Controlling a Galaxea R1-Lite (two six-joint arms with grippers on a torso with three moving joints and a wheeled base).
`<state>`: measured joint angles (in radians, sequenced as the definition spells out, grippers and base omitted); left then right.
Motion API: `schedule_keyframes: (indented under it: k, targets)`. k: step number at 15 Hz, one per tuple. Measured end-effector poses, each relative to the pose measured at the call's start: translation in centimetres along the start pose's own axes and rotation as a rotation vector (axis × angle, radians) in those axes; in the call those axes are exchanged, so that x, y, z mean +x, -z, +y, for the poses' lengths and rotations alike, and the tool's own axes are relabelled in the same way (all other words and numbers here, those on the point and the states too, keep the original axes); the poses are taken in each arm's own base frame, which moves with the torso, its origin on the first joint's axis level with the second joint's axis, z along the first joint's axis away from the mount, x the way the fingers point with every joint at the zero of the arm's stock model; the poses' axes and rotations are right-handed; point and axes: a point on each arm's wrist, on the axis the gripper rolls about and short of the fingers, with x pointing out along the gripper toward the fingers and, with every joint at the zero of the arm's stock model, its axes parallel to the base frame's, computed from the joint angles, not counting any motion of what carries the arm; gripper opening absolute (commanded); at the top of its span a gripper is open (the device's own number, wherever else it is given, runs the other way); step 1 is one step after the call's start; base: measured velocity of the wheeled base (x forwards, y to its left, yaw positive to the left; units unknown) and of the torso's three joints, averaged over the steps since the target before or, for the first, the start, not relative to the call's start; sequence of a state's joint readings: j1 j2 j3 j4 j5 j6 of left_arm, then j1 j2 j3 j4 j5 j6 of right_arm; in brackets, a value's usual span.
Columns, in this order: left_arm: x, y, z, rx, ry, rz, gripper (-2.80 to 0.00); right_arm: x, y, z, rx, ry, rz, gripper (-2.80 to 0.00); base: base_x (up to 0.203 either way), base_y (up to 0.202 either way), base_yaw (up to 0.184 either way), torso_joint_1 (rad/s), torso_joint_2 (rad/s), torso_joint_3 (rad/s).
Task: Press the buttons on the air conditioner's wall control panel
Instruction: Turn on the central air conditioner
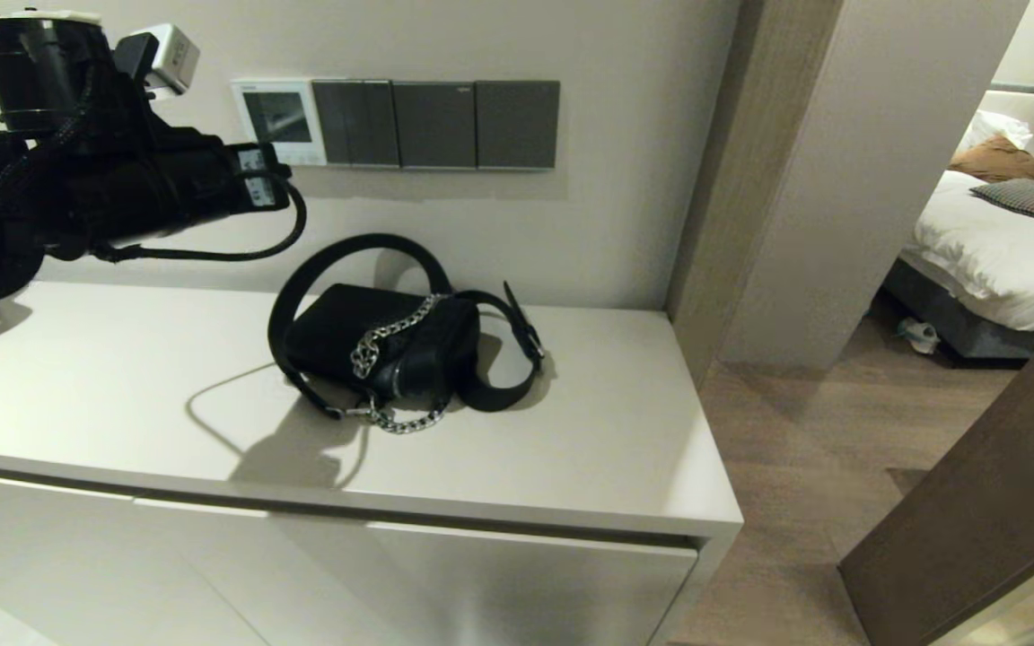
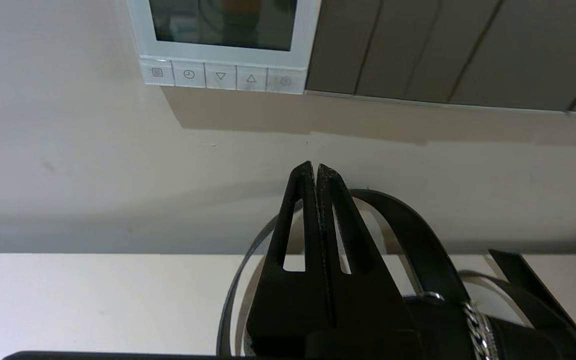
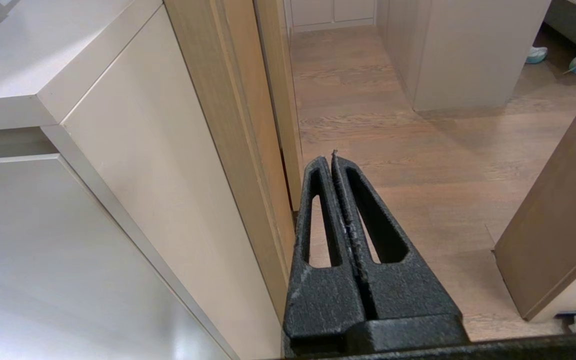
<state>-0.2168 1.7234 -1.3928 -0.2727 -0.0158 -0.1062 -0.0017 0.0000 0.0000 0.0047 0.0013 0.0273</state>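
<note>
The air conditioner's wall control panel is a small white square with a dark screen, on the wall left of the grey switch plates. Its buttons run along its lower edge. In the left wrist view the panel shows with a row of several pale buttons. My left gripper is shut and empty. It is raised in front of the wall, pointing at bare wall below the buttons and apart from them. My right gripper is shut and empty, parked low beside the cabinet, out of the head view.
Three dark grey switch plates sit right of the panel. A black handbag with a chain and strap lies on the white cabinet top below the panel. A wooden door frame and a brown door stand at the right.
</note>
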Motion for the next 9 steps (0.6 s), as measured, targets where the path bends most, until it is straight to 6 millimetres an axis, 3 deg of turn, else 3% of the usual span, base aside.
schedule_keyframes:
  k: [9]
  targets:
    - [2.5,0.0,-1.5,0.003,0.01,-0.019,-2.8,0.0,0.0,0.0,0.0,0.0,0.0,-2.8,0.0,0.0,0.0,0.0,0.0,0.0]
